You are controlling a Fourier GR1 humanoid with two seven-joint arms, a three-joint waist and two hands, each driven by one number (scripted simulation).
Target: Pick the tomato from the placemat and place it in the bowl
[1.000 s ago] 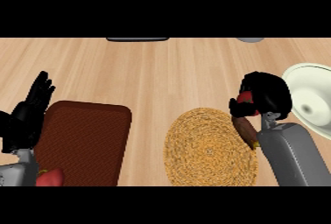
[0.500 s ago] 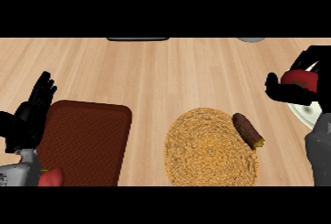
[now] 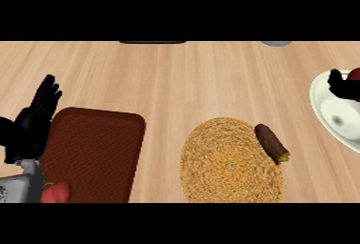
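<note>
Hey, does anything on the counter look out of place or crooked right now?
One thing: the brown oblong item lies tilted, half on the round woven placemat, half off its right edge. The dark red mat lies flat.

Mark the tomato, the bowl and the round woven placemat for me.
tomato (image 3: pixel 355 74), head view, visible red top at the right edge
bowl (image 3: pixel 325 112), head view, white left rim
round woven placemat (image 3: pixel 228 162), head view, centre

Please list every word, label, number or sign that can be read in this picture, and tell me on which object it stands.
None. No text, number or sign shows on the bowl, the tomato, the round woven placemat, the dark brown mat, the brown oblong item at the placemat's edge, the counter, or on the left hand or right hand.
</note>
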